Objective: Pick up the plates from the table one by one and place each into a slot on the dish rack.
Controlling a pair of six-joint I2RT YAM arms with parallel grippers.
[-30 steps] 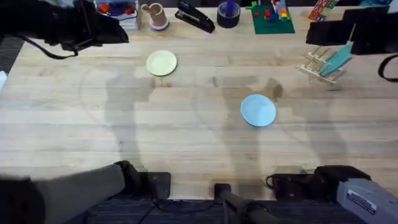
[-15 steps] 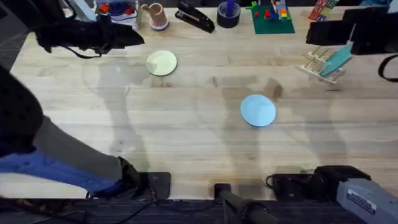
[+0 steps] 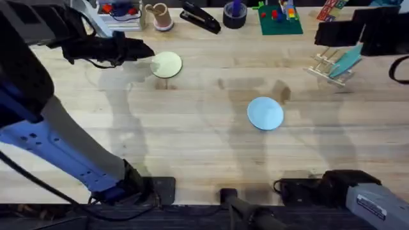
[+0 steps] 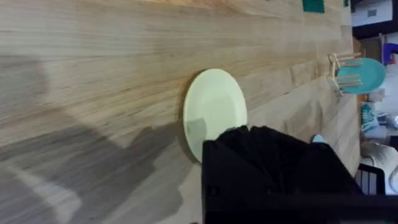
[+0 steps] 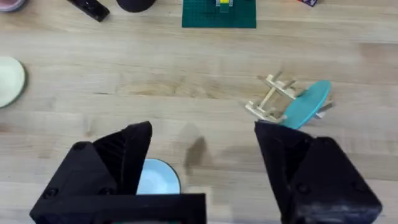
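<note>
My left gripper (image 3: 146,49) hovers at the smooth, round pale yellow plate (image 3: 167,64) on the grainy plank table (image 3: 192,134); its opening I cannot tell. My right gripper (image 5: 202,168) is spread wide, empty.

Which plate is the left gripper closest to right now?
The pale yellow plate: the left gripper hovers at its edge. The light blue plate lies mid-table, and the teal plate sits in the dish rack.

Along the far edge of the worktop (image 3: 192,147) sit a pink cup (image 3: 159,15), a black stapler (image 3: 200,17), a dark cup holding a purple object and a green brick baseplate (image 3: 280,20) carrying small coloured bricks. To the right, a teal plate (image 3: 348,60) stands tilted on edge.
</note>
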